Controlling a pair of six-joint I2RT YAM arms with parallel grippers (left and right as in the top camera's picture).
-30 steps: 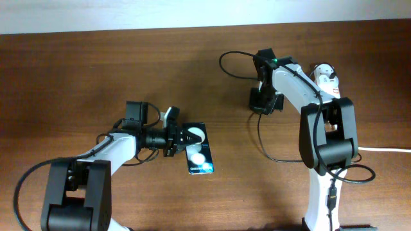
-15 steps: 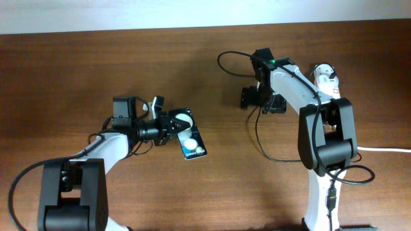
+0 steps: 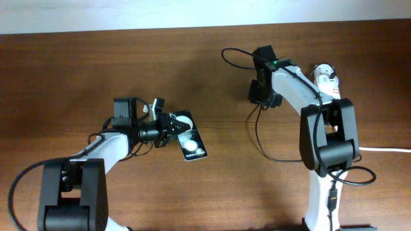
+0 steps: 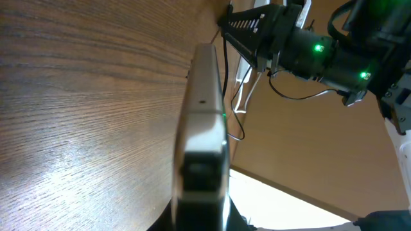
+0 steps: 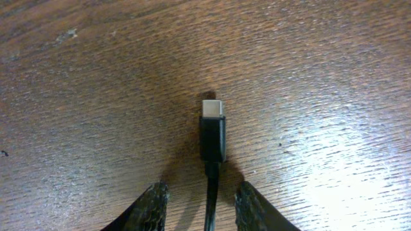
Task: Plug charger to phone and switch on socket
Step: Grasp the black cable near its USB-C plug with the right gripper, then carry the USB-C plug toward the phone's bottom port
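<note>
My left gripper (image 3: 168, 129) is shut on the phone (image 3: 190, 136), a flat black slab with two white spots, and holds it tilted at centre left. In the left wrist view the phone (image 4: 204, 122) is edge-on between my jaws. My right gripper (image 3: 262, 97) is at the upper right with its fingers apart. The charger's thin black cable (image 3: 258, 131) runs between the fingers (image 5: 204, 208), and its connector tip (image 5: 212, 109) points ahead over the wood. The socket (image 3: 329, 79), white with red marks, is mostly hidden behind the right arm.
The socket's thick white cord (image 3: 385, 149) runs off the right edge. The right arm's own cable (image 3: 282, 160) loops at the upper middle (image 3: 226, 56) and trails down to the right arm's base. The right arm with green lights (image 4: 321, 51) shows in the left wrist view.
My left gripper pulled the phone left and turned it, then held still. My right gripper moved only a little, with the cable between its fingers.
</note>
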